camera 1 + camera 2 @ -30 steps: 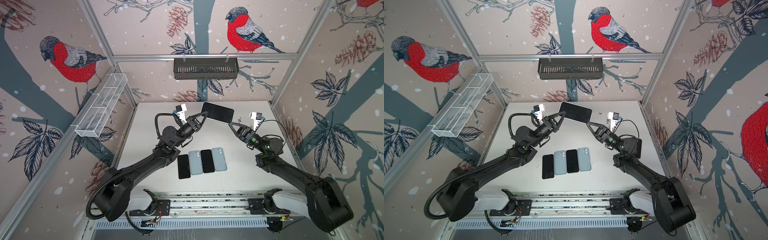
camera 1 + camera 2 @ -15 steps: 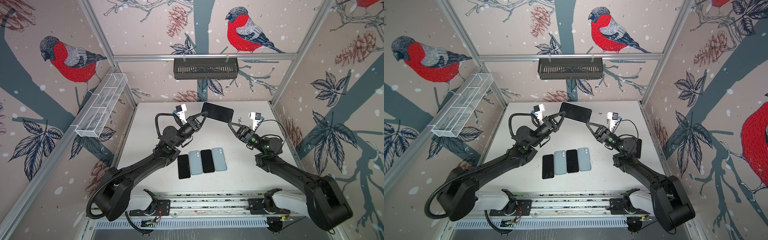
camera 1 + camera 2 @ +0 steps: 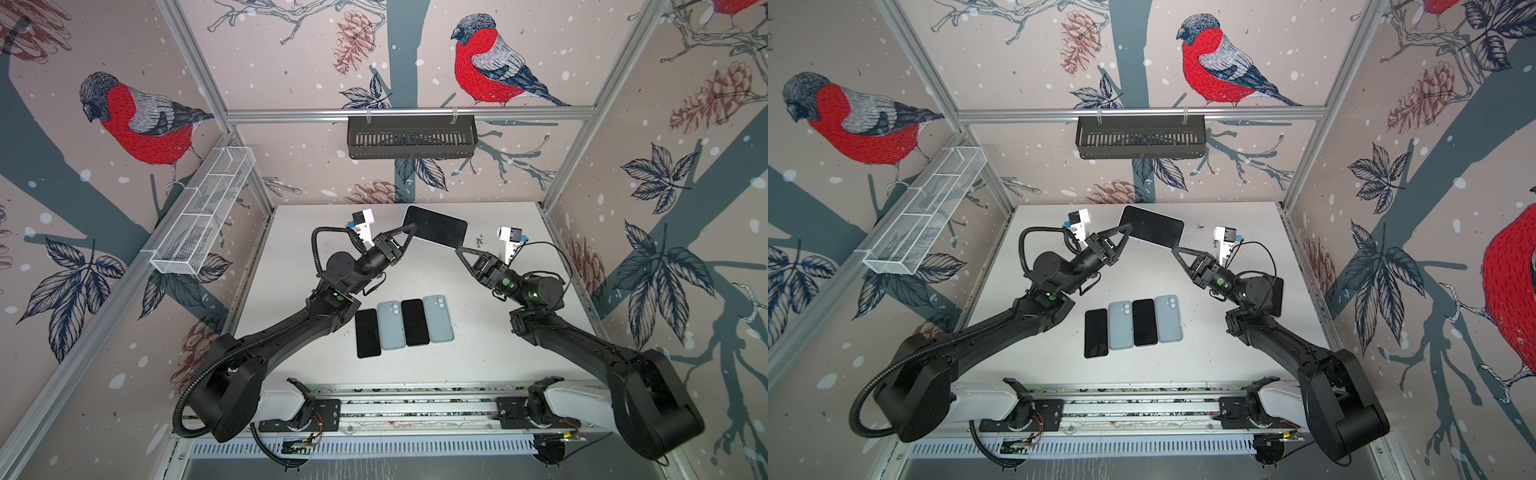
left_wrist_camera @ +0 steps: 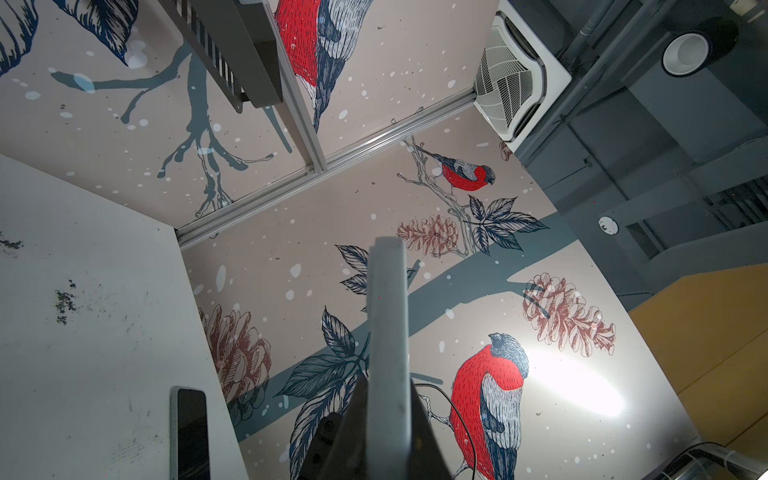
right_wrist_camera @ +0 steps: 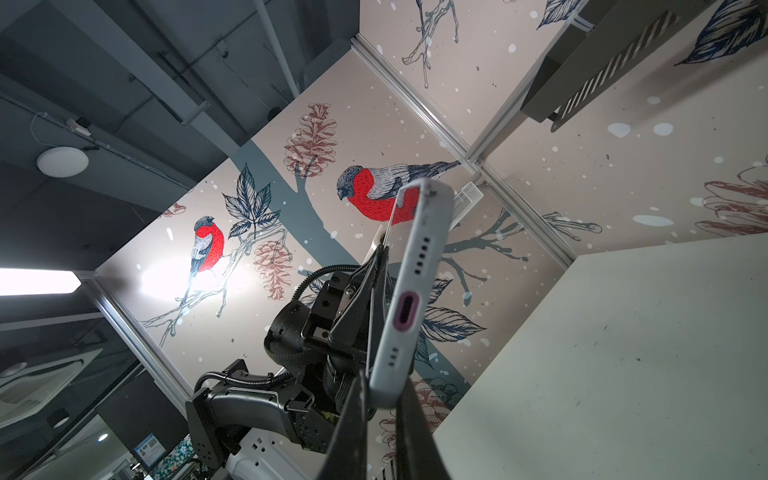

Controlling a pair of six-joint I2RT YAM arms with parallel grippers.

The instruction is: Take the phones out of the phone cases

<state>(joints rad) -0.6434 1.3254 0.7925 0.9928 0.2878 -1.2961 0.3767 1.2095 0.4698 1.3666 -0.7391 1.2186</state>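
The phone [image 3: 435,226], seated in its pale phone case [image 5: 409,291], is held in the air near the far edge of the counter [image 3: 478,353], dark screen up. The end toward the left edge is pinched by the left claw [image 3: 410,229], and the corner toward the right edge by the right claw [image 3: 459,249], both pressed tight onto the phone case. A row of handsets [image 3: 415,322], two black and two pale blue, is laid flat mid-counter.
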